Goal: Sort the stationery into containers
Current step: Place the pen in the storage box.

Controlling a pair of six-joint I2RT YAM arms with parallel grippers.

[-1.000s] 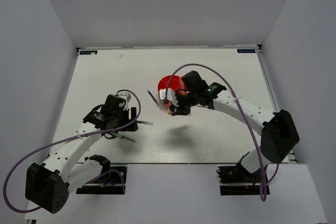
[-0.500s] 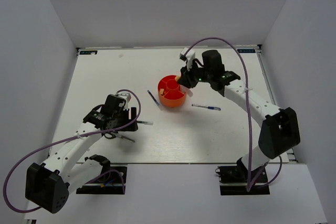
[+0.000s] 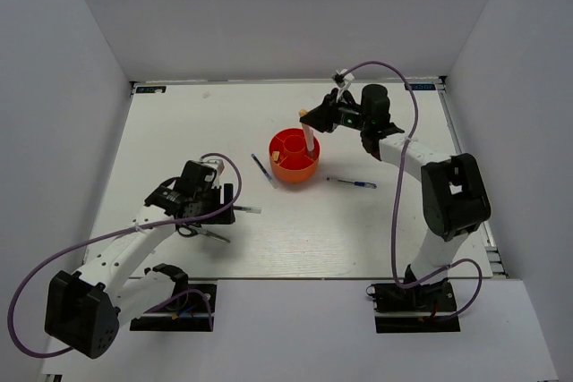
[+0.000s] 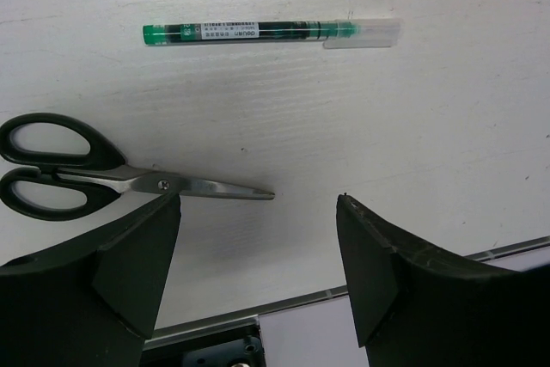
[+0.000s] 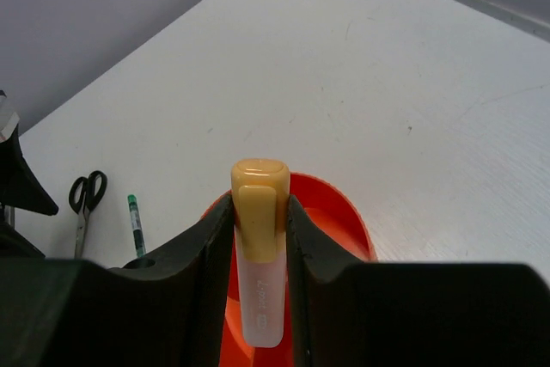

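**A:** The right gripper is up at the far side of the table, jaws clamped tight on a marker. Its yellow-orange end is on top, squeezed between the two fingers, and its pale, see-through barrel hangs below.

**B:** And where does that marker sit against the orange-red tub?

**A:** From the top camera it stands close to upright, a touch tilted, with its lower end over the tub's 3 o'clock side. I can't tell whether the tip touches the bottom.

**B:** Loose items near the tub?

**A:** A blue pen lies on the table just beside the tub at its 9 o'clock, clear of the rim. A second blue pen lies at the tub's 4 o'clock, near but not touching.

**B:** Over to the left arm.

**A:** The left gripper is spread wide above the table, nothing between the fingers. On its wrist camera, black-handled scissors lie shut. Their blade tip points to 3 o'clock and their blades run just beside one finger's tip. A green pen with a clear cap lies at 12 o'clock from the scissors, apart from them.

**B:** And those two against the tub?

**A:** Both lie at roughly its 8 o'clock, well apart from it.
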